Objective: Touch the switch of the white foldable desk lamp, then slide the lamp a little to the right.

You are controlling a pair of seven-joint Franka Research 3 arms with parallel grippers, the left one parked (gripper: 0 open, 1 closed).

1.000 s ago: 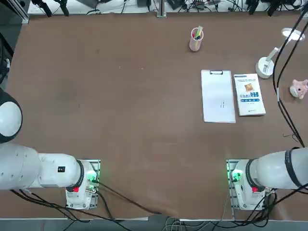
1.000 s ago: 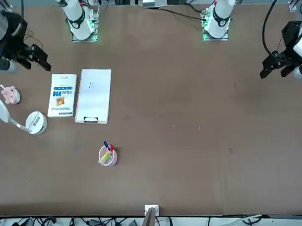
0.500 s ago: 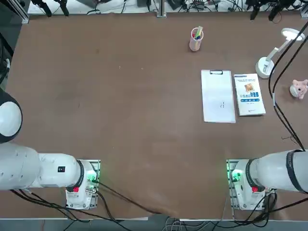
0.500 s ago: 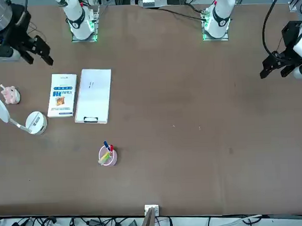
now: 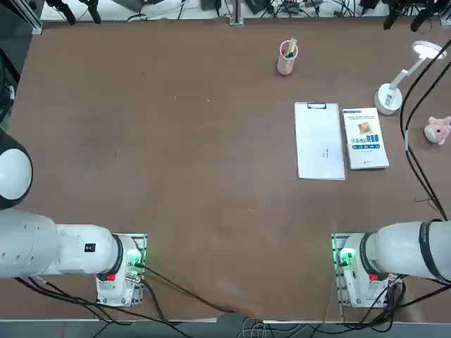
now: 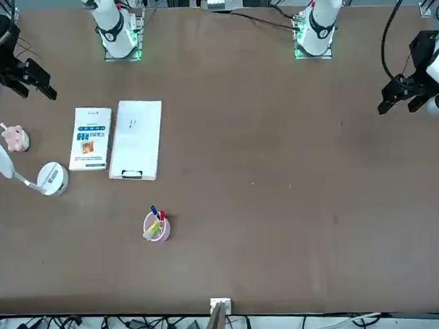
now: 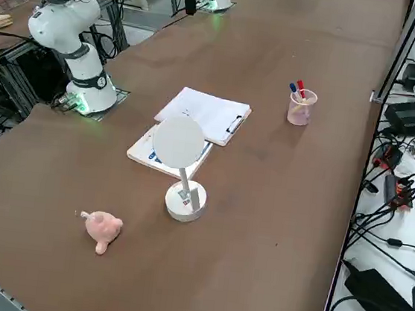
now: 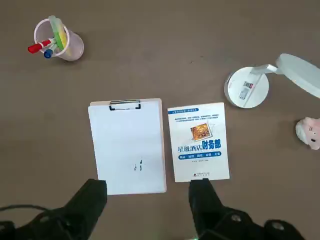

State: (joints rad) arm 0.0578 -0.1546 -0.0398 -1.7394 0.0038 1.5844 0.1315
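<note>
The white foldable desk lamp stands near the table's right edge, with its round base (image 5: 387,98) (image 6: 52,177) (image 7: 185,200) (image 8: 246,88) flat on the table and its oval head (image 5: 428,51) (image 7: 179,143) raised on the thin arm. I cannot make out its switch. My right gripper (image 8: 147,196) (image 6: 35,86) (image 5: 402,17) hangs high above the table, open, with nothing between its fingers. It is over the clipboard and book, short of the lamp.
A white clipboard (image 5: 319,141) and a book (image 5: 364,137) lie side by side to the left of the lamp. A pink pen cup (image 5: 287,58) stands farther back. A pink toy pig (image 5: 437,129) sits beside the lamp, near the right edge.
The right gripper has travelled toward the robot's right side, staying open and high. The lamp and the other objects have not moved.
</note>
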